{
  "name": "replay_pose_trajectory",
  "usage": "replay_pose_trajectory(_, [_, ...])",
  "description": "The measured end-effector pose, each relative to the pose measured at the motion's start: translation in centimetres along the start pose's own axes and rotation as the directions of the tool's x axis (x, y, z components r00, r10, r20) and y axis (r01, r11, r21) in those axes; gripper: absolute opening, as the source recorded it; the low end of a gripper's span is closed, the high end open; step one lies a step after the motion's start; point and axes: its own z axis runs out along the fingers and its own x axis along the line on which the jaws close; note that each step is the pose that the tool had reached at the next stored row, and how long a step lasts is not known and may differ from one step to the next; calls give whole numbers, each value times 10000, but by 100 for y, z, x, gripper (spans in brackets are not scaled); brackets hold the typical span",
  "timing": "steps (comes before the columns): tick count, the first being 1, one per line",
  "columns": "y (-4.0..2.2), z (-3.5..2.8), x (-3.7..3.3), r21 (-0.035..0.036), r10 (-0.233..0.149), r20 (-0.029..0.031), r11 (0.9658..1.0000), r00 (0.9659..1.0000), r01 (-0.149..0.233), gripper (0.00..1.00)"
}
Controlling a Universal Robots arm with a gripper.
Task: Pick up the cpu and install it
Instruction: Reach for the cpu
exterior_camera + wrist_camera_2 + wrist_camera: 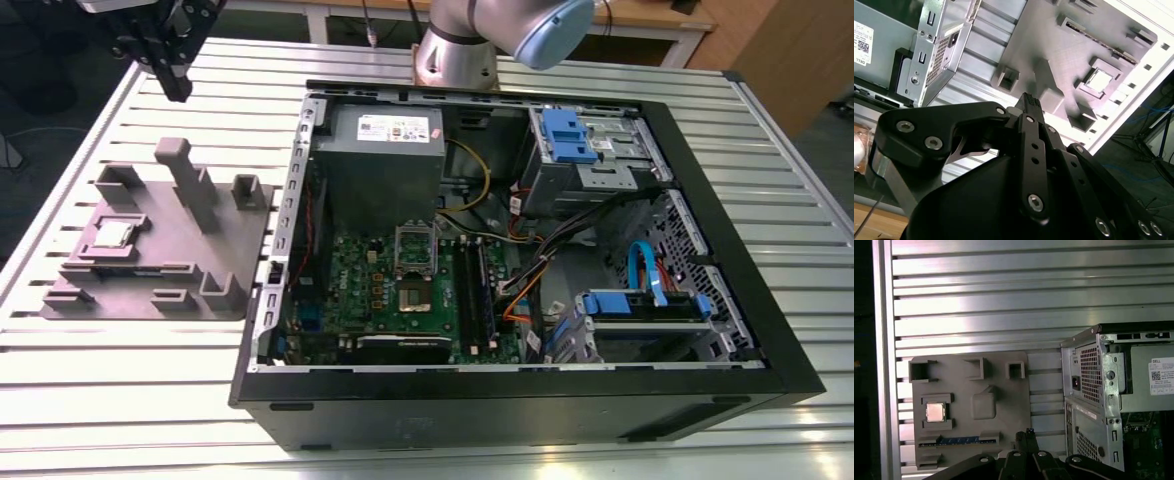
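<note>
**Closed gripper [1026, 432] hanging clear of the grey holder [1004, 405], cpu [935, 412] lying in its pocket**

The gripper's fingers are pressing together on nothing. The cpu is sitting flat in a square pocket of the holder, beside the open computer case [534, 400]. It is likely light, stiff, slick-topped and fragile underneath; its opposite edges are probably offering the safest hold.

Ribbed aluminium table [120, 400], brightly lit.
A white-framed bench [641, 32] and a wooden panel [787, 60] are seen behind it; dark floor [47, 70] is seen at the exterior view's left.
</note>
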Motion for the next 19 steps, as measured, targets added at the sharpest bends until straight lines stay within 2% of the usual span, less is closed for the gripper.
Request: replay_pose_trajectory(19, [-6,-2,81,0,0,0,10000,10000,0,10])
